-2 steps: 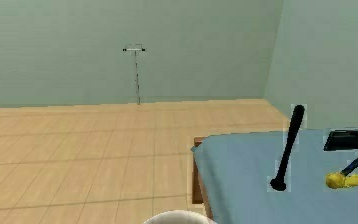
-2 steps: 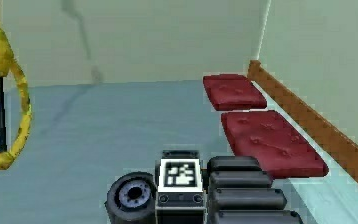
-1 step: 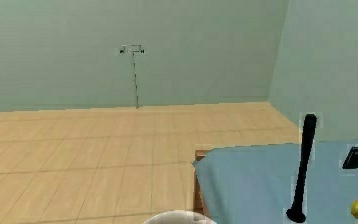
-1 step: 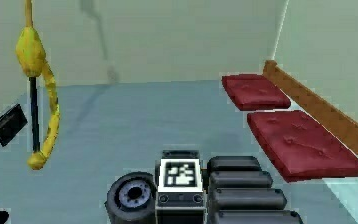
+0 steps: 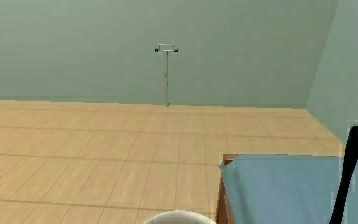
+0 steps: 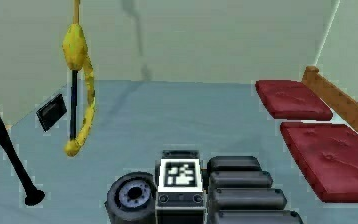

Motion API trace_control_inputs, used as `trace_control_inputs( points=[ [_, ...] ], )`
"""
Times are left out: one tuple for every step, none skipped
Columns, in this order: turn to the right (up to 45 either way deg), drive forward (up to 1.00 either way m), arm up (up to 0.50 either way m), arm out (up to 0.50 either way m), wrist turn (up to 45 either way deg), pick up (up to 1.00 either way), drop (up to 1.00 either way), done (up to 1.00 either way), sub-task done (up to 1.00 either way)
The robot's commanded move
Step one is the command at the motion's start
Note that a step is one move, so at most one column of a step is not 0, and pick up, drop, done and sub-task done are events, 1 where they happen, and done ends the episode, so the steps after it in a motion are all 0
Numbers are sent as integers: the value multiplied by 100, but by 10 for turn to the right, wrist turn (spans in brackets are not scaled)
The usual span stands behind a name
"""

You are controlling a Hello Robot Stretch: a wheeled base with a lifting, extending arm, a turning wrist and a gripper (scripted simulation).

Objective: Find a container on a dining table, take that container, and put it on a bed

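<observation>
Arm side view | gripper by bed; you can't tell its hold | container likely light, stiff: grip its wall.

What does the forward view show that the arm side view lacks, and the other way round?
Forward view: a wooden floor, a tall thin stand by the far wall, and a white curved rim at the bottom edge. Arm side view: two red pillows, a wooden headboard, a yellow curved thing and a small dark card. Both: the bed with its blue sheet, and a dark bat.
</observation>
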Motion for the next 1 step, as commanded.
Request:
trace_control_inputs(
  points=[
    [0,0,0,48,0,0,0,0,0]
  ],
)
